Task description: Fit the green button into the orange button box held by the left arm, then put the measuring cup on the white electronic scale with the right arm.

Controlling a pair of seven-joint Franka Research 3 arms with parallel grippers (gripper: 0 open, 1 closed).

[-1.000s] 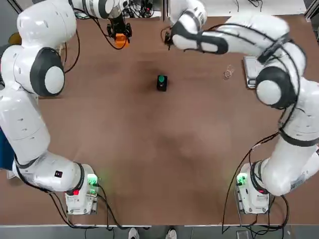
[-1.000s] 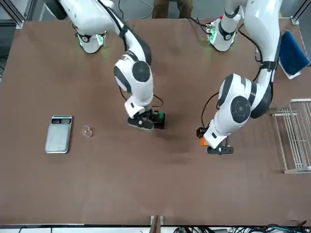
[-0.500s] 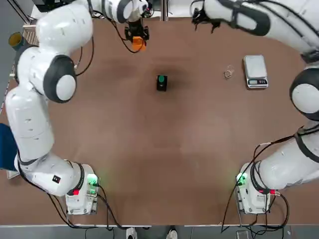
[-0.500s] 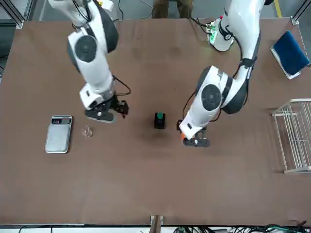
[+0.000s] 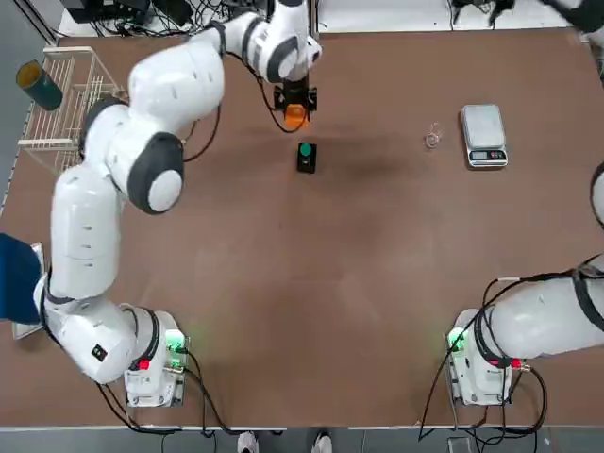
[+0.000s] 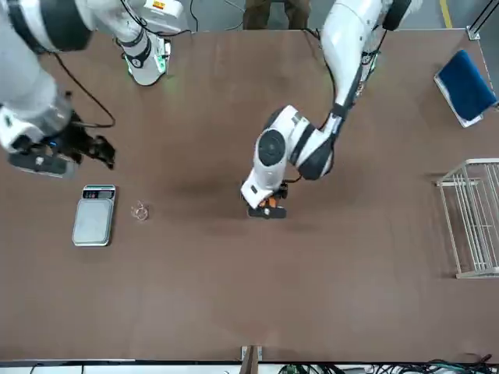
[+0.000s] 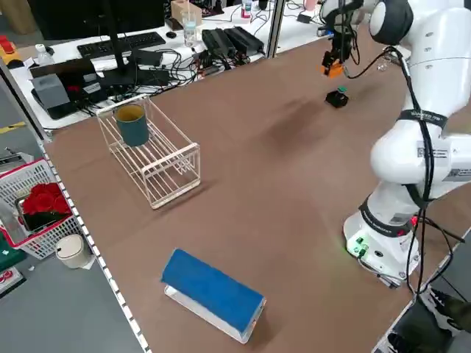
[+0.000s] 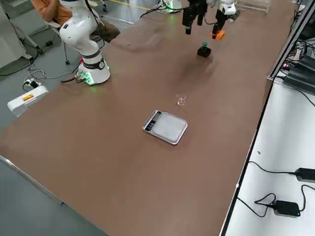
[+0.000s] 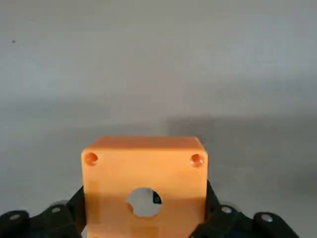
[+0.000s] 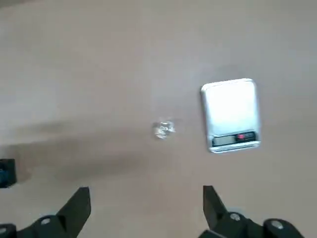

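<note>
Top view: left gripper clamped on small bright orange plastic box, held just beyond tiny green-capped button seated on small black block, toward table's far edge. Right gripper, fingers apart, empty, nearer clear measuring cup and white scale.

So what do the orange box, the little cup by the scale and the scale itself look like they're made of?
The orange button box, held in the left claw, looks like matte moulded plastic: even colour, no shine.
The measuring cup is clear, plastic or glass; the table shows through it.
The white electronic scale seems to have a pale plastic body and a smooth, probably metal, weighing plate.
</note>
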